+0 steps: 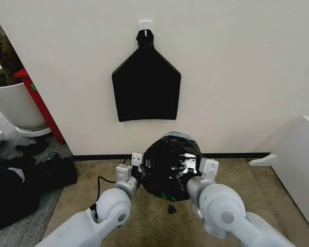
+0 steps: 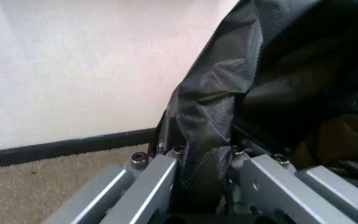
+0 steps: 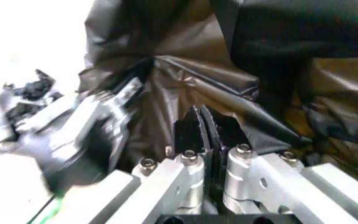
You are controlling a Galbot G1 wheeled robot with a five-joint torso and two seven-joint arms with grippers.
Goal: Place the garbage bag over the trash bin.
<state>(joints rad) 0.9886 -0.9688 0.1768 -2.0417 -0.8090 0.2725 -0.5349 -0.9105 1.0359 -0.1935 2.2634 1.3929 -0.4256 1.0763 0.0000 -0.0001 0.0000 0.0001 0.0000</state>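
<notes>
1. We see the garbage bag (image 1: 170,164) as a crinkled, glossy black mass on the carpeted floor (image 1: 144,226), close to the wall (image 1: 237,77) and straight ahead of us.
2. It hides whatever it covers, so we cannot tell where the trash bin sits.
3. Our left gripper (image 1: 135,163) is at the bag's left edge; in the left wrist view a fold of black plastic (image 2: 207,140) runs down between its fingers, which are clamped on the garbage bag.
4. Our right gripper (image 1: 191,165) is at the bag's right side; in the right wrist view its dark pads (image 3: 195,130) are pressed together with nothing between them, so it does not grip the bag.
5. A small black scrap (image 1: 172,209) lies on the floor just nearer than the bag.
6. On the wall above, a flat black bag bundle (image 1: 146,87) hangs from a white hook (image 1: 145,24).
7. Far left stands a large white plant pot (image 1: 15,105), with a red panel (image 1: 41,105) beside it.
8. Dark items (image 1: 20,185) lie on the floor at the near left.
</notes>
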